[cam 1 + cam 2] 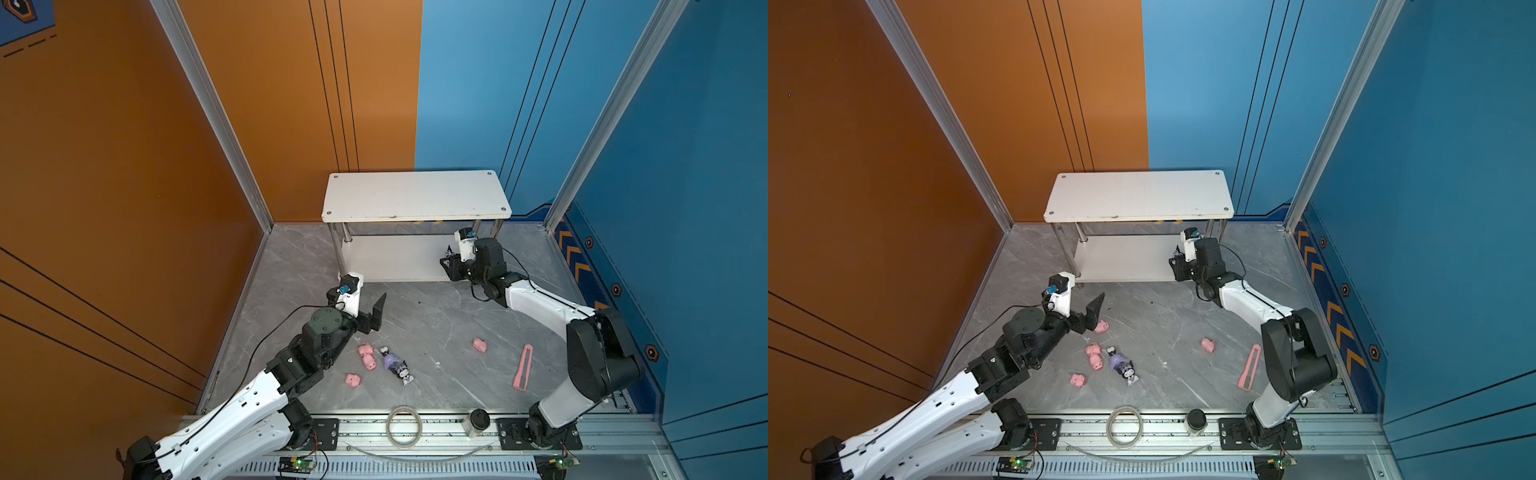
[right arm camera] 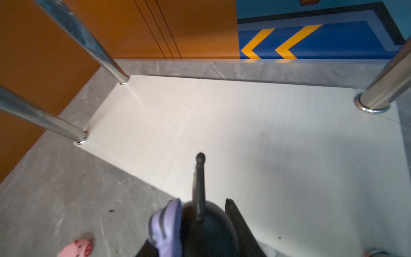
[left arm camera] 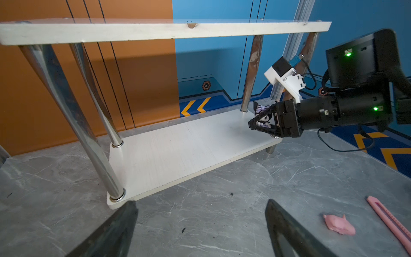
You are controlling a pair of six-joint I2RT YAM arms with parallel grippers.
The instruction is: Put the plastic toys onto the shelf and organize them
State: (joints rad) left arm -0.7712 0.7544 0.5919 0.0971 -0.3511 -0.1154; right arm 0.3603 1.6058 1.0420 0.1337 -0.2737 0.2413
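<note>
White two-tier shelf (image 1: 415, 195), centre of both top views. Between its boards at the right end, the right gripper (image 3: 255, 123) pinches one black-white-purple cartoon figure (image 3: 263, 116) over the lower board; contact with the board cannot be told. The left gripper (image 3: 201, 205) has its jaws spread wide over the grey tabletop (image 1: 436, 316), left of centre. Two cartoon figures (image 1: 392, 360) lie touching, lower centre. Pink pigs on the tabletop: three (image 1: 365, 350) left of those figures, fourth pig (image 1: 480, 345) to their right, fifth pig (image 1: 1101, 327) beside the left gripper's finger.
</note>
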